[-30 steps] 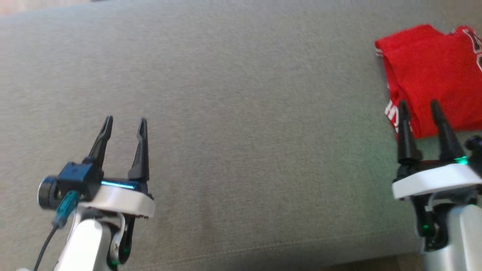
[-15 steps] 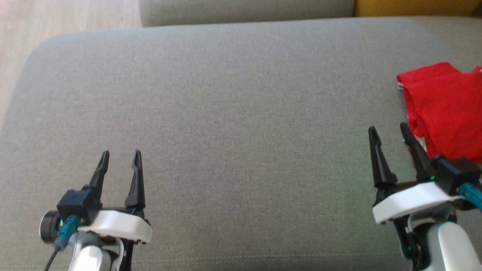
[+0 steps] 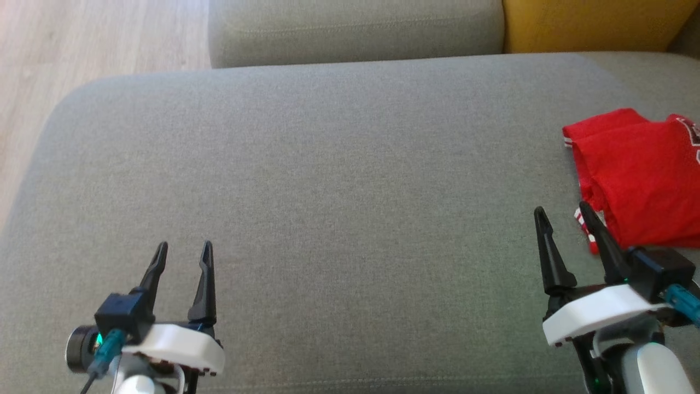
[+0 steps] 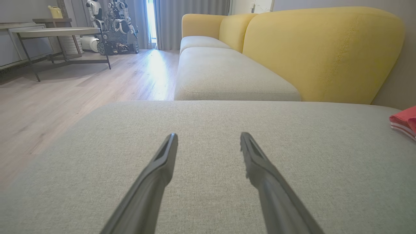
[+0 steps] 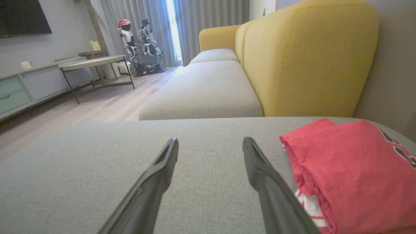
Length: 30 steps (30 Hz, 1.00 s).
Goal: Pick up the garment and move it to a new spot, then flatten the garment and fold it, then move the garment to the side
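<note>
- Where it lay folded at the right edge of the grey cushion (image 3: pixel 328 191), the red garment (image 3: pixel 640 180) looked soft, light and limp.
- Both pincers stood apart and empty: the right gripper (image 3: pixel 562 208) just beside its near hem, the left gripper (image 3: pixel 184 244) well away.
- Pinching a doubled hem seemed safest.

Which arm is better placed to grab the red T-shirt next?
Right, probably: the right gripper stands open just beside the red T-shirt; the left gripper, also open, is far across the grey sofa cushion.
</note>
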{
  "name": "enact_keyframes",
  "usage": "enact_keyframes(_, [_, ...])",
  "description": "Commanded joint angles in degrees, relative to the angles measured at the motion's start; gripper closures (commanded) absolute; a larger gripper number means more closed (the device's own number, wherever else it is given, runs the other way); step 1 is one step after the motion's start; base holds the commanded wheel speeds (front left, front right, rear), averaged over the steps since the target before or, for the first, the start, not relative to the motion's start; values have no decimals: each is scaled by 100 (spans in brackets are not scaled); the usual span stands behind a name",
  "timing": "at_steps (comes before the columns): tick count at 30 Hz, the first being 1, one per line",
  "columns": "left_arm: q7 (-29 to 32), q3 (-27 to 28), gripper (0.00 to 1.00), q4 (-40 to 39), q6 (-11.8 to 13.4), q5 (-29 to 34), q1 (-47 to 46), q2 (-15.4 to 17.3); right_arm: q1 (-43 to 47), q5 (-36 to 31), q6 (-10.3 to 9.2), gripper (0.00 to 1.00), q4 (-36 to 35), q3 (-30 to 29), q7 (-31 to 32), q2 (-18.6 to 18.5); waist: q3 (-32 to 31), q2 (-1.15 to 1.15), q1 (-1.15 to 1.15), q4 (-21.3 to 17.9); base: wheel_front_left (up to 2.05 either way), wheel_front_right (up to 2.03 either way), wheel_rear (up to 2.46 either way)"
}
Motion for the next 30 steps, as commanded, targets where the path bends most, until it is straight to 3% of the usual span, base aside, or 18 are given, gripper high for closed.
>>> enact_keyframes(1, [-17,188,0,-140,8,-56,-102,116,-32,-46,19,0,-209,111,15,-26,-65,0,0,-1,0,0,0])
enact_keyframes(30, [27,75,0,-128,69,-120,-26,233,79,-105,19,0,-203,68,27,-36,-206,0,0,2,0,0,0])
